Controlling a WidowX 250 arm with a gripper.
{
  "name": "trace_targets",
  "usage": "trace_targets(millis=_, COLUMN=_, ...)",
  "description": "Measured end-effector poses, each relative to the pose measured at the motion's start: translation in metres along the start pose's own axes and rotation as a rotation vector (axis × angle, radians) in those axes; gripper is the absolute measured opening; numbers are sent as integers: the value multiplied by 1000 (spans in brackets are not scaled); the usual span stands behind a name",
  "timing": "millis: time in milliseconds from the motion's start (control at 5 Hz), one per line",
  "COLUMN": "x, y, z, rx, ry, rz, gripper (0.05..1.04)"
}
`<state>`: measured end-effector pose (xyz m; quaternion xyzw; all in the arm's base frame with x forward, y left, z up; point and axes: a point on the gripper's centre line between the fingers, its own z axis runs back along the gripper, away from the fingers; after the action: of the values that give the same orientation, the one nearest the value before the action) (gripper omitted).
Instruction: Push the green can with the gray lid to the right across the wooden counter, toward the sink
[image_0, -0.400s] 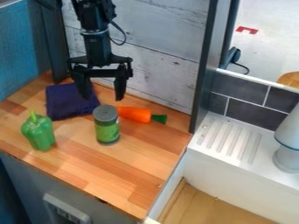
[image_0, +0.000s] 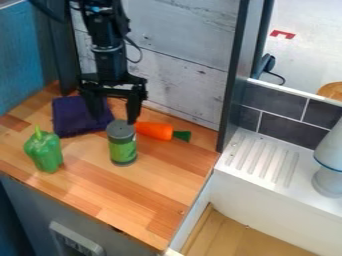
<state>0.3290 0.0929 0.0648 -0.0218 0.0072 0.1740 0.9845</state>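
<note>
Green can (image_0: 123, 149) with a grey lid stands upright on the wooden counter (image_0: 177, 172), close beneath the gripper (image_0: 115, 117). The black arm (image_0: 108, 50) comes in from the top edge, toward the left of the view, and hangs almost straight down in front of the whitewashed boards (image_0: 180, 75), its fingers pointing at the worktop. Those fingers are spread wide, with a broad gap between them, and nothing is held there. One tip is over the dark purple cloth (image_0: 75, 117); the other is at the back of the can's lid, near the orange end of the carrot (image_0: 155, 130). From this slant it is hard to say whether that second tip touches the can or just sits behind it.

The carrot lies on its side, its green top toward the right of the view. The cloth is spread flat behind the can and to its left in the view, and a green pepper (image_0: 44, 152) stands in front of it. A white sink (image_0: 270, 187) with a ridged drainboard is at the right.
</note>
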Motion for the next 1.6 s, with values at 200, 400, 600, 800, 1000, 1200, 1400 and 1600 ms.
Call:
trace_targets(millis=200, x=3, y=19, z=2, rx=-20, ry=-25, rz=-116, gripper=1001)
trace_targets(millis=400, x=4, y=22, z=21, rx=-55, ry=-86, rz=-210, gripper=1001)
trace_targets(millis=600, x=7, y=34, z=24, rx=-56, ry=-118, rz=-326, gripper=1001)
trace_targets(millis=800, x=12, y=45, z=15, rx=0, ry=-83, rz=-465, gripper=1001)
trace_targets(millis=1000, x=17, y=52, z=12, rx=52, ry=-103, rz=-463, gripper=1001)
trace_targets(millis=1200, x=19, y=54, z=-2, rx=54, ry=-91, rz=-465, gripper=1001)
trace_targets(millis=1400, x=18, y=53, z=-14, rx=39, ry=-69, rz=-472, gripper=1001)
trace_targets(millis=1600, x=17, y=52, z=-29, rx=24, ry=-37, rz=-476, gripper=1001)
